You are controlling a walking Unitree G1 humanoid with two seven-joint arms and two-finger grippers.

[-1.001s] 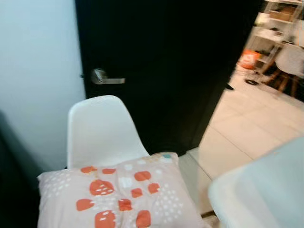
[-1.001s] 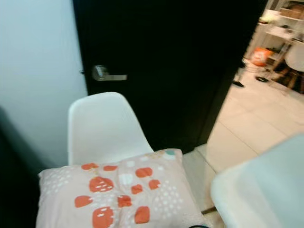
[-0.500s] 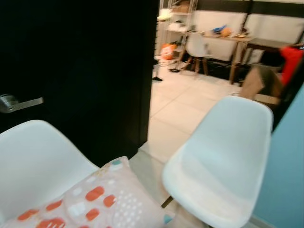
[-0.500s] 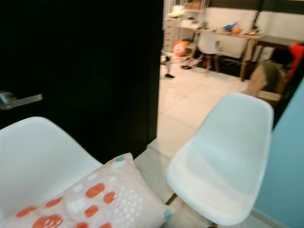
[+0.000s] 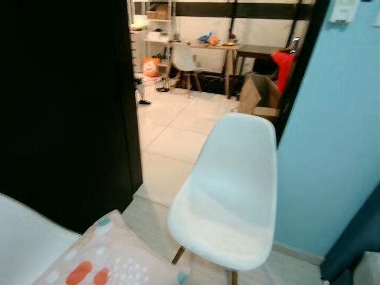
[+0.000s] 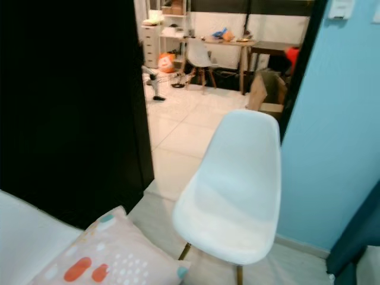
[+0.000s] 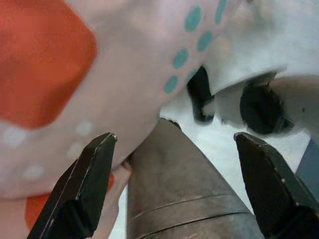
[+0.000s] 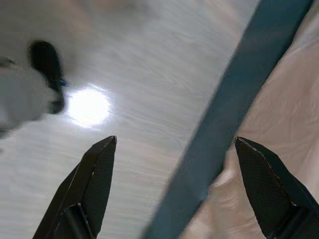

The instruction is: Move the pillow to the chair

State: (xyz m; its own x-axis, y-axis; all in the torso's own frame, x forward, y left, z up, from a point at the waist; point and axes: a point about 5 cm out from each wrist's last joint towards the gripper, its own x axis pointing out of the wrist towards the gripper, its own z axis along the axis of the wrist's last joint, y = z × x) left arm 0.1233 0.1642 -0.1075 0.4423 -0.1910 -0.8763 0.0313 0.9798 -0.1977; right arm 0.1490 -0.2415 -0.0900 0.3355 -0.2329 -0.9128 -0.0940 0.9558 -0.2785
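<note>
**Pillow low on the robot's left, empty chair ahead**

The soft beige fabric pillow with orange blotches and teal dots (image 5: 110, 261) lies low on the robot's left, against another white seat (image 5: 21, 246). The left gripper (image 7: 174, 184), fingers spread, sits just beside it; the right gripper (image 8: 174, 184) gapes over glossy floor. The smooth white moulded plastic chair (image 5: 228, 190) stands empty ahead-right, near a blue wall (image 5: 332, 119).

A home: a black door (image 5: 65, 113) stands open onto a pale tiled floor (image 5: 172, 127), with a wooden desk (image 5: 208, 50), white shelving (image 5: 148, 24) and a white moulded plastic chair (image 5: 228, 190) beside a light blue wall (image 5: 332, 130).
</note>
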